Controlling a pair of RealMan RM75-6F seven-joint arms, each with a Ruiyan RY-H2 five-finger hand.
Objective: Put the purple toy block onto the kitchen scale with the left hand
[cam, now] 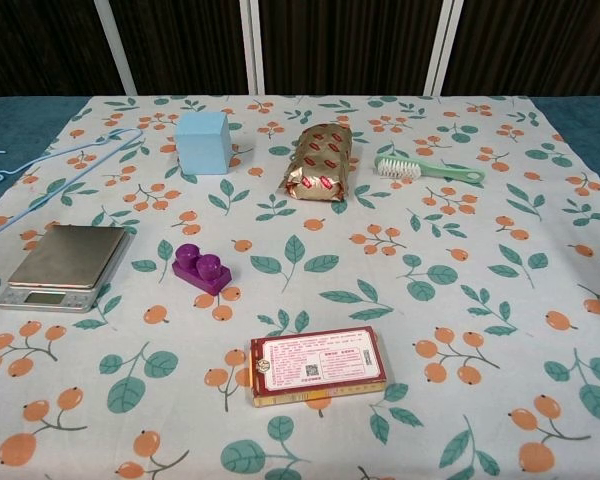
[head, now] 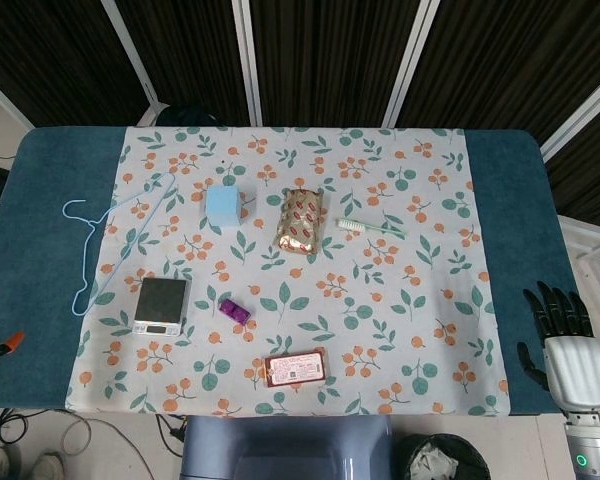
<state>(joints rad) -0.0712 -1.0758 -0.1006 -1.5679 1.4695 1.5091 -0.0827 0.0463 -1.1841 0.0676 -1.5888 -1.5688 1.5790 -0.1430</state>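
The purple toy block [head: 234, 311] lies on the flowered cloth just right of the kitchen scale [head: 161, 305]; the two are apart. In the chest view the block [cam: 202, 268] shows two round studs on top, and the silver scale [cam: 65, 265] sits at the left with nothing on its pan. My right hand [head: 560, 345] hangs off the table's front right corner, fingers spread, holding nothing. My left hand pokes in at the left edge of the head view.
A light blue cube [head: 224, 206], a gold packet [head: 300, 220] and a green brush [head: 370, 227] lie behind the block. A red box [head: 295, 368] sits near the front edge. A blue hanger [head: 110, 225] lies left. An orange-tipped dark finger of my left hand pokes in at the left edge.
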